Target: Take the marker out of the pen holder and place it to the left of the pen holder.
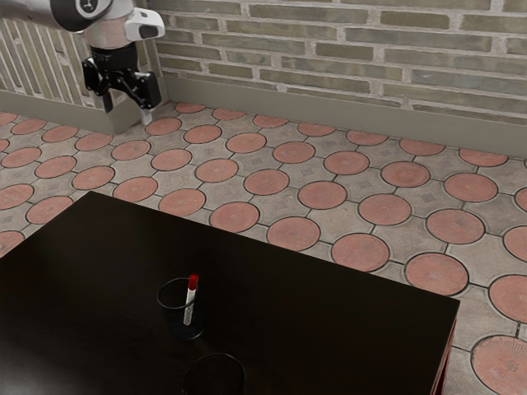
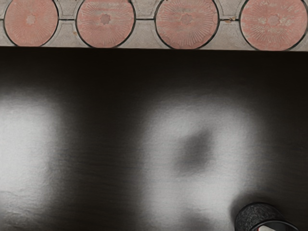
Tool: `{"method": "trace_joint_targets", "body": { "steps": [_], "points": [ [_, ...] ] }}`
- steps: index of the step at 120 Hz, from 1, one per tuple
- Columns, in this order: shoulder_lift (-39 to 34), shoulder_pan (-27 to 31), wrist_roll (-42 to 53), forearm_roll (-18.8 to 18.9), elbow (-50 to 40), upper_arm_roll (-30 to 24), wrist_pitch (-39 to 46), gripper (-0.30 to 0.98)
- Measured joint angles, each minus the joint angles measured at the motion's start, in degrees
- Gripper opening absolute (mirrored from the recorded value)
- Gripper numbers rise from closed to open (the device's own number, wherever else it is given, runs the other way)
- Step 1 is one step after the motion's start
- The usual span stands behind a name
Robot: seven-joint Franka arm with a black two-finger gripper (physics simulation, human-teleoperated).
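The gripper (image 1: 128,109) hangs spread wide, well apart from the desk (image 1: 296,304). The marker (image 1: 190,306), white with a red top, leans in the dark holder (image 1: 172,318), in from the desk's wall-side edge.

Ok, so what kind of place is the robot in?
Maybe a patio or a simple indoor room, I can't tell which. The brick wall and the floor with round reddish tiles fit both, and there's a dark table too.
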Motion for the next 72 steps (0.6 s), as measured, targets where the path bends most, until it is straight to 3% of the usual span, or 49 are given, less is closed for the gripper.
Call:
{"method": "trace_joint_targets", "body": {
  "steps": [16, 36, 63, 72],
  "points": [
    [0.0, 0.2, 0.1, 0.0, 0.0, 0.0, 0.0, 0.69],
    [-1.3, 2.0, -0.7, -2.8, -0.3, -0.1, -0.2, 0.69],
    [-1.9, -22.7, -4.0, -2.7, -19.5, 0.1, 3.8, 0.69],
    [-1.0, -27.4, -4.8, -3.3, -22.1, 0.1, 6.4, 0.68]
  ]
}}
